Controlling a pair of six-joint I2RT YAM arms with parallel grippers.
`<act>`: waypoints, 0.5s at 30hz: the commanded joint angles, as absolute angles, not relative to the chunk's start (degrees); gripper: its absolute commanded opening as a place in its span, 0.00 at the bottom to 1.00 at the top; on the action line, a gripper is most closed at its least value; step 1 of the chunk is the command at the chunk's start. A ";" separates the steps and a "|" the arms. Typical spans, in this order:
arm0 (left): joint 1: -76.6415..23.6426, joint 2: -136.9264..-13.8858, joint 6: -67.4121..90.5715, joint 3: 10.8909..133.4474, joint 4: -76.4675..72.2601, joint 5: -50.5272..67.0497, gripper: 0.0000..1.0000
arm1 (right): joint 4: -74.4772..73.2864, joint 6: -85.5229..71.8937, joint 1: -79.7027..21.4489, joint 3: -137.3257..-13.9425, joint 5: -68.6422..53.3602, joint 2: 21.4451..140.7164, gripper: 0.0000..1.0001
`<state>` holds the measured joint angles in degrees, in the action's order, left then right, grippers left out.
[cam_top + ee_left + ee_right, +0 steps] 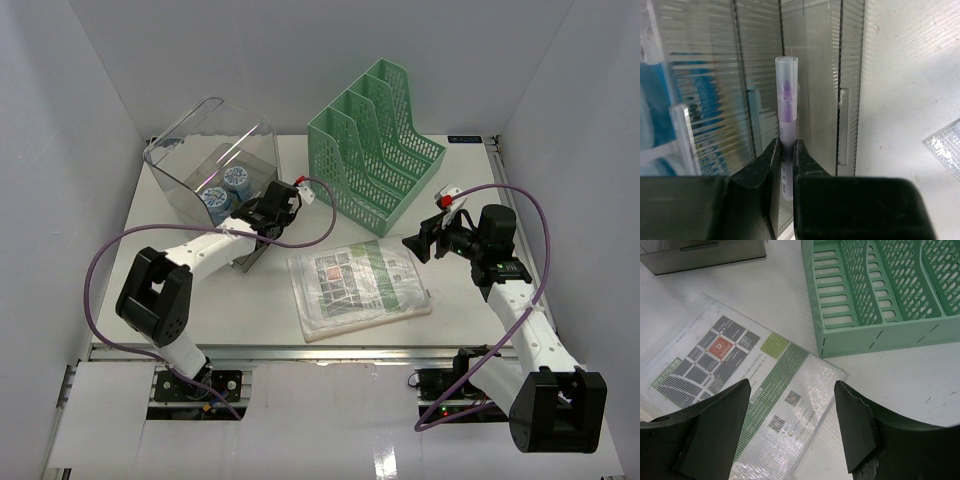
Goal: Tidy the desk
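Note:
The white desk (250,320) carries everything here. My left gripper (786,150) is shut on a slim purple marker (786,100) with a clear cap, held upright right over a ribbed smoky-clear container (810,75). From above, that gripper (265,213) sits over the ribbed container, beside the big clear bin (205,150); the marker is not discernible there. My right gripper (790,390) stands open above the right end of a mesh document pouch (765,390), nothing between its fingers. Overhead, this gripper (425,243) hovers beside the pouch (355,285).
A green slotted file organizer (380,140) stands at the back centre, close to the pouch's far corner (880,315). The clear bin holds two blue canisters. White walls enclose the desk on three sides. Purple cables loop off both arms.

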<state>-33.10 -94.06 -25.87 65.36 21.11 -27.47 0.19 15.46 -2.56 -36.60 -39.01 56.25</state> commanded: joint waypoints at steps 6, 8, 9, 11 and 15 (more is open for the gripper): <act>-30.90 -94.75 -25.16 65.83 18.02 -25.00 0.38 | 2.02 15.82 -2.07 -36.21 -39.73 56.38 0.74; -30.85 -94.51 -23.74 66.11 18.21 -24.24 0.53 | 1.91 15.99 -2.02 -36.21 -39.86 56.43 0.74; -30.85 -94.01 -22.87 66.19 18.29 -23.33 0.60 | 1.84 16.01 -2.02 -36.22 -40.00 56.43 0.74; -30.90 -93.04 -20.94 66.41 18.47 -22.02 0.67 | 1.57 16.36 -2.02 -36.30 -40.41 56.48 0.74; -30.85 -89.23 -15.82 66.58 19.32 -18.64 0.72 | -0.07 18.68 -1.85 -36.93 -42.61 56.71 0.77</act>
